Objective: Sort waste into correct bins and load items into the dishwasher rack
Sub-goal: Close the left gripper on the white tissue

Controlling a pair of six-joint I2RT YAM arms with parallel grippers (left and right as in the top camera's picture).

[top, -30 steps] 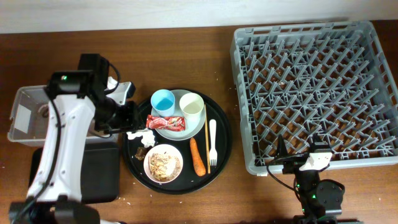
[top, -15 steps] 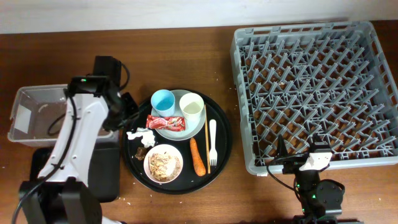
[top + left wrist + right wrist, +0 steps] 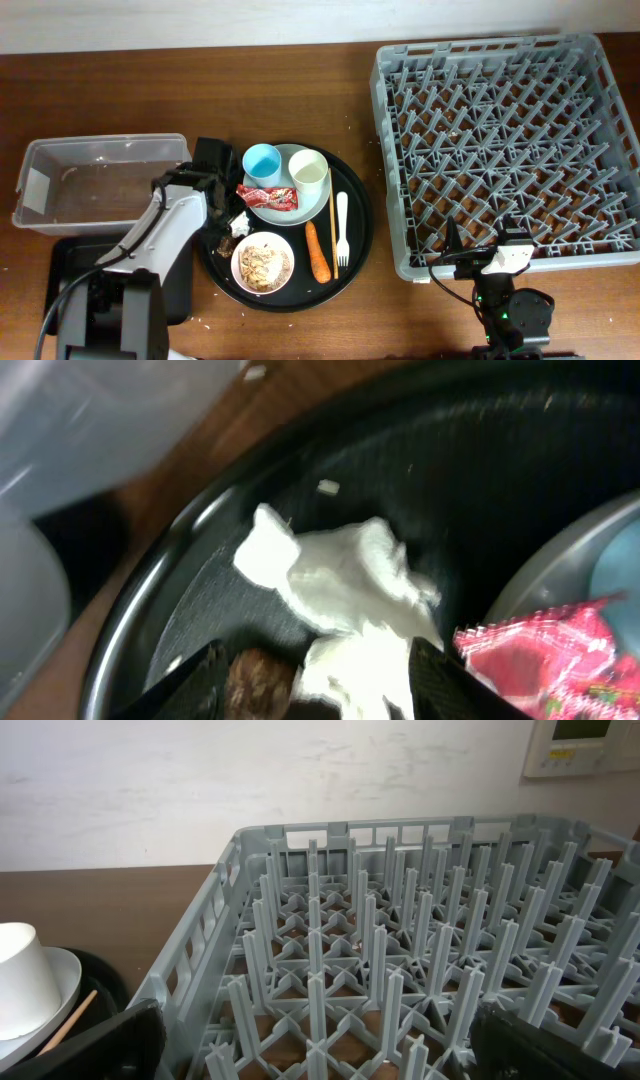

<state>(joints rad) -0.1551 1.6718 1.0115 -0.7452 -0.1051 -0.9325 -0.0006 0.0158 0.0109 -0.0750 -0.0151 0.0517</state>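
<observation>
My left gripper (image 3: pixel 315 695) is open, low over the left side of the round black tray (image 3: pixel 352 232). Crumpled white tissue (image 3: pixel 340 580) and a brown food scrap (image 3: pixel 258 675) lie between its fingers. Just right of them the red wrapper (image 3: pixel 268 197) rests on the pale plate (image 3: pixel 290 212). A blue cup (image 3: pixel 261 162), cream cup (image 3: pixel 309 168), bowl of rice scraps (image 3: pixel 263 263), carrot (image 3: pixel 318 252), fork (image 3: pixel 342 235) and chopsticks (image 3: pixel 332 228) also sit on the tray. My right gripper (image 3: pixel 320 1060) hangs open at the near edge of the grey rack (image 3: pixel 505 150).
A clear tub (image 3: pixel 100 185) stands left of the round tray, and a shallow black tray (image 3: pixel 165 290) lies in front of it, partly under my left arm. The rack fills the table's right half. Crumbs dot the wood.
My left arm has come down almost straight over the left side of the round tray, and its fingers now straddle the tissue. The right arm has not moved.
</observation>
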